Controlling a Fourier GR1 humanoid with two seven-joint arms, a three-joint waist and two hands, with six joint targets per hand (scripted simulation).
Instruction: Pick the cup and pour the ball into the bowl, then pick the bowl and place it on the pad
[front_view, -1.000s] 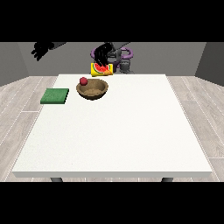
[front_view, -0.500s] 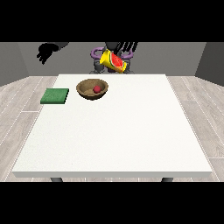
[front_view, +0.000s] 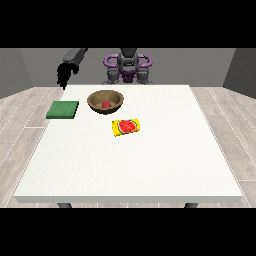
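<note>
At upper left, the hand (front_view: 65, 74) hangs with fingers drooping, holding nothing. Centre frame, the cup (front_view: 126, 127) lies on its side below the bowl (front_view: 105, 101), which holds the ball (front_view: 106, 104); the pad (front_view: 63, 109) sits left.

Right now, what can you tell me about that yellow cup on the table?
The yellow cup lies on its side on the white table, in front of the brown bowl on the camera's side and apart from it. Its wall bears a red, watermelon-like picture edged in green. No hand touches it. Nothing shows inside it; the red ball sits in the bowl.
</note>
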